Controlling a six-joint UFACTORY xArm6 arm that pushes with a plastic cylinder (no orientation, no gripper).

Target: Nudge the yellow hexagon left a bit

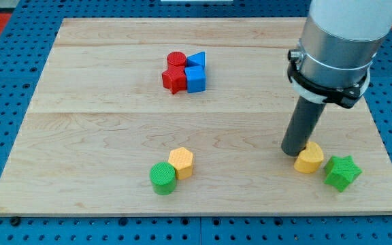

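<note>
The yellow hexagon (181, 162) sits low on the wooden board, left of centre, touching a green cylinder (162, 178) at its lower left. My tip (294, 152) rests on the board far to the hexagon's right. It stands right next to the upper left side of a yellow heart-shaped block (309, 159). A green star (341, 172) lies just right of that yellow block.
A tight cluster sits near the view's top centre: a red cylinder (176, 60), a red block (174, 79), a blue triangle (197, 60) and a blue cube (195, 79). The board (101, 122) lies on a blue perforated base.
</note>
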